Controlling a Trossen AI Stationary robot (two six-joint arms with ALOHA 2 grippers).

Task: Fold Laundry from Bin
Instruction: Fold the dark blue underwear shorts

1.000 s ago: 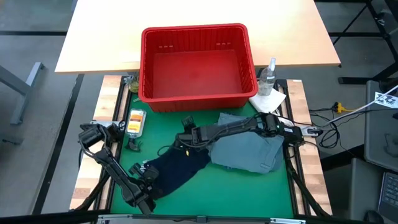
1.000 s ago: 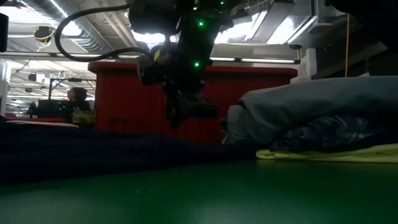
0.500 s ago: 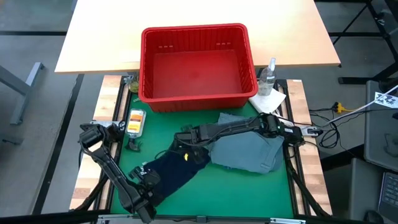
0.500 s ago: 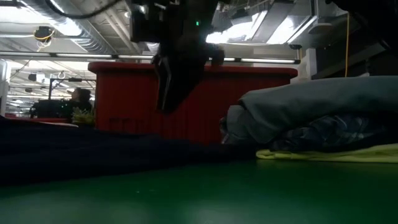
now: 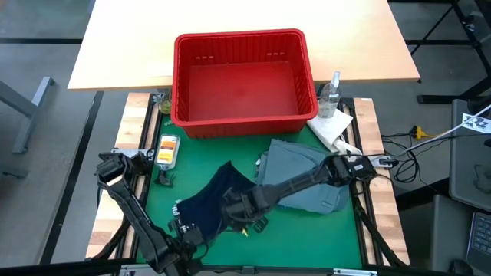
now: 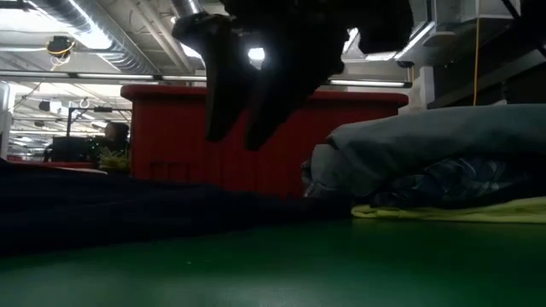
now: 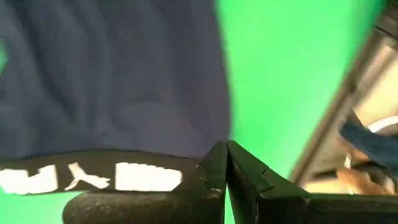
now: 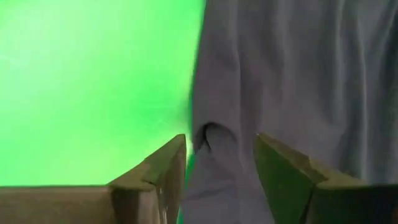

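The dark navy garment point(image 5: 217, 201) lies spread on the green mat, its black waistband with white letters point(image 7: 93, 177) at the near left. My left gripper point(image 5: 186, 230) is shut and empty above that waistband's end. My right gripper point(image 5: 249, 220) hangs open above the garment's right edge point(image 8: 214, 140), its fingers on either side of a small fold without touching it. The folded grey-blue garment point(image 5: 303, 180) rests on a plaid one point(image 6: 444, 183) and a yellow one point(image 6: 461, 211). The red bin point(image 5: 242, 77) stands at the far side. My left gripper hovers over the end of the lettered black waistband point(image 7: 189, 176) with nothing between its two shut fingers point(image 7: 214, 165), coming from above and slanting down. The garment's body stretches away from the waistband and lies on the mat.
A spray bottle point(image 5: 331, 93) and a white paper towel point(image 5: 331, 123) sit beside the bin's right wall. A small orange-labelled item point(image 5: 167, 149) lies at the mat's left. Bare green mat point(image 5: 307, 234) shows at the near right. A person point(image 6: 109, 136) shows far behind.
My right gripper has swung from the navy garment's far end toward the table's near edge, has turned, and has opened wider. My left gripper has risen and drawn toward the near edge without the waistband. The garment's far part now points toward the bin.
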